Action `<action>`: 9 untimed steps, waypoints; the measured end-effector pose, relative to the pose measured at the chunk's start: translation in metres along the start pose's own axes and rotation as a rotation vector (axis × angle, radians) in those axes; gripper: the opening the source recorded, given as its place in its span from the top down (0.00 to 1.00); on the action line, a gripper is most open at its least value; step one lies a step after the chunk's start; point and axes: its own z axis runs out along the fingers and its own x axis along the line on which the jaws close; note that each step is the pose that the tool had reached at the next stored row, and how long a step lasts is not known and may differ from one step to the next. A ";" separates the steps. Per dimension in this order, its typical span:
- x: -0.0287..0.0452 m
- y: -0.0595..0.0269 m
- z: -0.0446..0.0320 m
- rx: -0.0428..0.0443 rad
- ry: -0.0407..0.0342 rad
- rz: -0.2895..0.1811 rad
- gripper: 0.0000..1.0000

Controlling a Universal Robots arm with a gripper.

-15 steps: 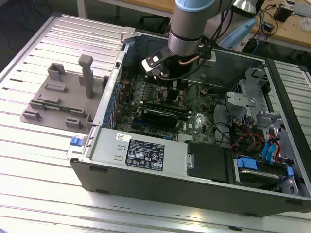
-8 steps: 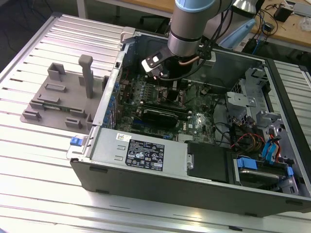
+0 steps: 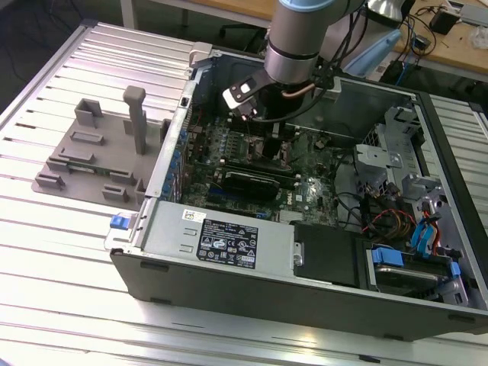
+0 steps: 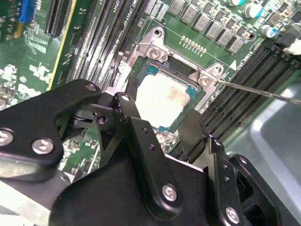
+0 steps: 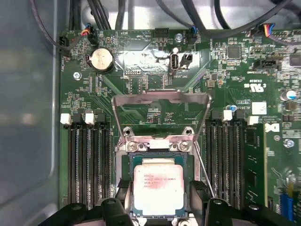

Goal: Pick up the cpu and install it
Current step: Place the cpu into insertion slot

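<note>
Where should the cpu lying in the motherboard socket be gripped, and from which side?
Best grip the cpu by the two thin edges facing the memory slots, coming straight down. It lies flat in the socket, so only edges offer purchase, and the open load plate blocks a third side.

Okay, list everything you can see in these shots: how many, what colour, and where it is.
table: one, silvery, slatted, under everything
fixture: one, grey, on the table, at the exterior view's left of the case
case: one, dark grey, open, lying on the table
motherboard: one, green, inside the case
power supply: one, silver, along the case's near wall
card: one, black, long, on the motherboard
cpu: one, pale metal top, seated on the motherboard
load plate: one, silver, swung open beside the cpu
memory slots: several, black, either side of the cpu
coin cell: one, silver, on the motherboard
arm: one, grey, reaching into the case
gripper: one, black, right over the cpu
</note>
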 end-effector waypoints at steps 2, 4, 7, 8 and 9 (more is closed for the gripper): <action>0.0000 0.0003 -0.0047 0.0001 -0.0003 0.000 0.38; 0.0000 0.0003 -0.0050 -0.0002 -0.0003 0.000 0.38; 0.0000 0.0003 -0.0053 0.0000 -0.0005 0.000 0.38; 0.0000 0.0003 -0.0053 0.0000 -0.0005 0.000 0.40; 0.0000 0.0003 -0.0053 0.0000 -0.0005 0.000 0.47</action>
